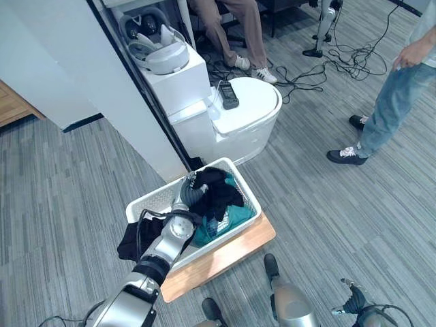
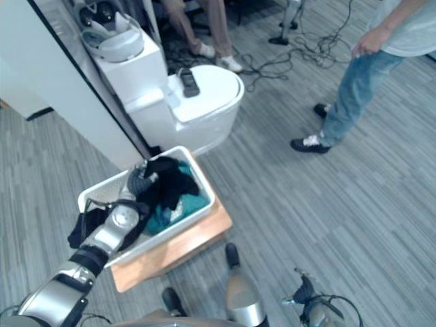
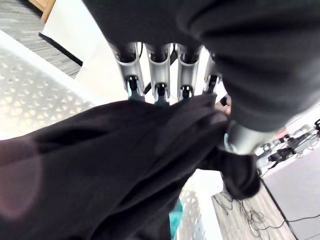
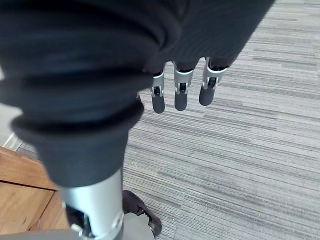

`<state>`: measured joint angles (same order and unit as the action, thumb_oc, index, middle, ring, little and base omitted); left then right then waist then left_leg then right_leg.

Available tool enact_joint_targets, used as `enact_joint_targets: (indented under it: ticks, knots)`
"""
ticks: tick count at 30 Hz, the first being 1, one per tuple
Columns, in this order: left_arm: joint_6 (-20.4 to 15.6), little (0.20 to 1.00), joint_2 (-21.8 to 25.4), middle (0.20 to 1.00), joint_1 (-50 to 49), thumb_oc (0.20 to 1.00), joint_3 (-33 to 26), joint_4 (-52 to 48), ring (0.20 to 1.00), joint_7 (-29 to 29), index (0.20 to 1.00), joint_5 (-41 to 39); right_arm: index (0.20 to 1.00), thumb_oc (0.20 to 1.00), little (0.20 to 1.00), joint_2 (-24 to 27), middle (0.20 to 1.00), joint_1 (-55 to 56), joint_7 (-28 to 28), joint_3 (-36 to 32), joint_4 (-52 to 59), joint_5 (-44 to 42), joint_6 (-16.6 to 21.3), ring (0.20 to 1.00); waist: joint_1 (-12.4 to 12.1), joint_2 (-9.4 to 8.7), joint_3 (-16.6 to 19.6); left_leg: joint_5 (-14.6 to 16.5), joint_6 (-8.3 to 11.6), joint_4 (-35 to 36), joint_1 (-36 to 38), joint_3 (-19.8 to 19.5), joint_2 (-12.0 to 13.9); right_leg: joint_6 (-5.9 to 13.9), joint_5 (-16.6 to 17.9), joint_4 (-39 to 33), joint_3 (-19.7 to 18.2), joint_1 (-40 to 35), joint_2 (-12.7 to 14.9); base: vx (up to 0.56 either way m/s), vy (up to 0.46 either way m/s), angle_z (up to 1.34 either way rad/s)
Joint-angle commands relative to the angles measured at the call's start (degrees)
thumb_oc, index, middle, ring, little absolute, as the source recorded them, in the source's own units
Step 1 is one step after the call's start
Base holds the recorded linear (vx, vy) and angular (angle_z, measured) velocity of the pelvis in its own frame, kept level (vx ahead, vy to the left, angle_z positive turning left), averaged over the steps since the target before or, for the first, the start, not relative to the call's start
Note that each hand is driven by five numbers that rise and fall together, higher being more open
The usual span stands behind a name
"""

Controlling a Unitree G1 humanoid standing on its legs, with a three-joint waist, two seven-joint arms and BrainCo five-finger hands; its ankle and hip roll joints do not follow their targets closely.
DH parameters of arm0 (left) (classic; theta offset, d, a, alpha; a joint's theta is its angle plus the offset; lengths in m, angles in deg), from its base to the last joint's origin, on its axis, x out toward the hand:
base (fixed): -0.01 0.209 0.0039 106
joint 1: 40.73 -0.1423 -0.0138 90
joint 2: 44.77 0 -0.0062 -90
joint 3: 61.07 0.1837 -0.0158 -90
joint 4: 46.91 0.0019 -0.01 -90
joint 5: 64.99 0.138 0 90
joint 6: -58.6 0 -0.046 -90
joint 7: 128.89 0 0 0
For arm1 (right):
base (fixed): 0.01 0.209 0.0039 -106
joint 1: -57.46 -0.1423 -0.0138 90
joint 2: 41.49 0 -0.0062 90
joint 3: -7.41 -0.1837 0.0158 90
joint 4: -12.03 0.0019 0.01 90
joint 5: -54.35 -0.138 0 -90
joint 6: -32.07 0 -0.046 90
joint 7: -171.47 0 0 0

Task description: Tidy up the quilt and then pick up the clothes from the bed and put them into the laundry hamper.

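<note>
Left robot hand (image 1: 191, 193) is inside the hamper (image 1: 151, 199), fingers curled on black cloth (image 3: 125, 150). Right robot hand (image 4: 180, 90) hangs released above the floor (image 4: 250, 150).

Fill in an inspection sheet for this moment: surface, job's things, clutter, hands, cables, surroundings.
Surface: grey striped carpet floor; a low wooden board carries the hamper.
Job's things: white perforated plastic laundry hamper holds black clothes over a teal garment; more black cloth hangs over its outer rim.
Clutter: black remote-like device on the white toilet's lid; white headset on the tank.
Hands: left hand is over the hamper, fingers curled onto dark cloth; right hand hangs over bare carpet, fingers relaxed, holding nothing.
Cables: black cables looped on the floor beyond the toilet.
Surroundings: a standing person in jeans; a seated person's legs; a white wall panel.
</note>
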<state>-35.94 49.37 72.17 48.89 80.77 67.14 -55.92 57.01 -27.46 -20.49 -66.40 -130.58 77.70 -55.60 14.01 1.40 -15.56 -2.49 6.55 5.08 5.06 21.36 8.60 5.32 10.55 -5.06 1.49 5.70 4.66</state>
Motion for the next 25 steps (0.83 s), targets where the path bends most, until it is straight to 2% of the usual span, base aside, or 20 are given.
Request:
enact_joint_targets:
  ticks: [1,4,8,10,11,13,14,15,17,18,19,25]
  knots:
    - [-3.49,1.000,2.81,1.000,1.30,1.000,-2.81,-1.97,1.000,0.16,1.000,-5.16,1.000,1.000,1.000,-1.50,1.000,-3.08,-0.69,0.86,-3.22,-4.23,-0.63,1.000,-1.66,-1.64,0.41,3.15,1.75,-0.08,0.86,-2.16,0.76,6.53,-7.91,0.06,-0.28,-3.61,3.20,0.00,0.000,0.00]
    - [-3.48,1.000,2.17,1.000,-1.54,1.000,-4.95,-1.76,1.000,0.58,1.000,-8.60,1.000,1.000,1.000,-1.82,1.000,-3.41,-0.38,1.22,-4.17,-4.41,-0.89,1.000,-2.24,-1.48,0.54,3.18,1.73,-0.08,1.21,-2.54,0.76,6.25,-8.20,0.06,0.04,-4.29,3.17,0.01,-0.011,0.03]
    - [-5.36,1.000,0.32,1.000,-11.00,1.000,-11.46,-3.18,1.000,-2.14,1.000,-22.29,1.000,1.000,1.000,-2.49,1.000,-3.67,1.22,1.26,-5.24,-4.23,-1.68,1.000,-3.83,-1.20,0.92,3.19,1.67,-0.08,1.86,-3.59,0.73,5.76,-8.71,0.06,0.94,-5.73,3.13,0.03,-0.012,0.12]
    - [-4.85,1.000,0.26,1.000,-15.68,1.000,-14.10,-2.74,1.000,-2.39,1.000,-23.08,1.000,1.000,1.000,-2.63,1.000,-3.93,2.07,1.00,-5.79,-3.95,-1.92,1.000,-4.85,-1.12,1.23,3.18,1.63,-0.08,2.09,-4.09,0.73,5.57,-8.93,0.06,1.45,-6.39,3.09,0.03,-0.001,0.13]
    - [-3.71,1.000,-0.71,1.000,-18.04,1.000,-16.29,3.62,1.000,-1.86,1.000,-24.22,1.000,1.000,1.000,-3.08,1.000,-4.75,2.70,1.19,-7.34,-3.77,-2.15,1.000,-5.68,-1.02,1.47,3.35,1.56,-0.08,2.66,-4.46,0.69,5.39,-9.30,0.06,1.94,-7.31,3.07,0.02,0.002,0.12]
    - [-3.64,1.000,-1.72,1.000,-19.16,1.000,-17.79,6.48,1.000,-1.54,1.000,-26.72,1.000,1.000,1.000,-3.46,1.000,-5.31,2.91,1.49,-7.75,-3.43,-2.45,1.000,-6.03,-0.97,1.71,3.43,1.52,-0.08,2.85,-4.63,0.68,5.28,-9.44,0.06,2.08,-7.58,3.05,0.03,0.009,0.23]
    - [-3.01,1.000,-2.93,1.000,-20.42,1.000,-20.02,13.63,1.000,-0.49,1.000,-28.65,1.000,1.000,1.000,-4.30,1.000,-6.91,3.07,2.52,-8.77,-3.04,-2.76,1.000,-6.92,-1.00,2.36,3.36,1.45,-0.08,2.80,-5.11,0.62,5.12,-9.54,0.06,2.40,-7.87,3.04,0.03,0.007,0.19]
    - [-3.05,1.000,-2.92,1.000,-20.38,1.000,-20.03,13.70,1.000,-0.51,1.000,-28.66,1.000,1.000,1.000,-4.31,1.000,-6.94,3.05,2.55,-8.81,-3.04,-2.75,1.000,-6.87,-1.01,2.34,3.37,1.45,-0.08,2.80,-5.14,0.61,5.12,-9.56,0.06,2.44,-7.89,3.05,0.02,0.005,0.11]
    - [-1.90,1.000,-3.81,1.000,-21.43,1.000,-20.89,20.51,1.000,-0.41,1.000,-27.81,1.000,1.000,1.000,-4.56,1.000,-7.72,3.28,3.48,-8.29,-2.88,-2.53,1.000,-7.66,-1.11,2.77,3.45,1.38,-0.08,2.97,-5.68,0.54,4.98,-9.80,0.06,2.83,-8.53,3.15,0.02,0.010,0.14]
    - [0.42,1.000,-4.32,1.000,-22.09,1.000,-20.99,29.13,1.000,-0.87,1.000,-23.28,1.000,1.000,1.000,-5.05,1.000,-9.04,3.47,4.73,-8.96,-2.72,-2.44,1.000,-8.28,-1.23,3.22,3.50,1.32,-0.08,3.09,-6.00,0.47,4.91,-9.89,0.06,3.17,-8.98,3.27,0.03,0.016,0.29]
    - [1.65,1.000,-4.44,1.000,-22.51,1.000,-20.90,32.74,1.000,-1.45,1.000,-20.70,1.000,1.000,1.000,-5.53,1.000,-10.17,3.48,5.66,-9.90,-2.47,-2.33,1.000,-8.74,-1.30,3.51,3.52,1.28,-0.08,3.18,-6.13,0.44,4.91,-9.90,0.06,3.29,-9.14,3.29,0.02,0.018,0.30]
    - [4.91,1.000,-5.24,1.000,-24.56,1.000,-19.51,41.61,1.000,-2.71,1.000,-13.01,1.000,1.000,1.000,-8.07,1.000,-15.68,4.19,8.89,-13.43,-1.65,-2.94,1.000,-10.53,-1.57,4.90,3.96,1.08,-0.08,3.88,-6.48,0.27,4.91,-9.97,0.06,3.95,-10.08,3.51,0.02,0.023,0.09]
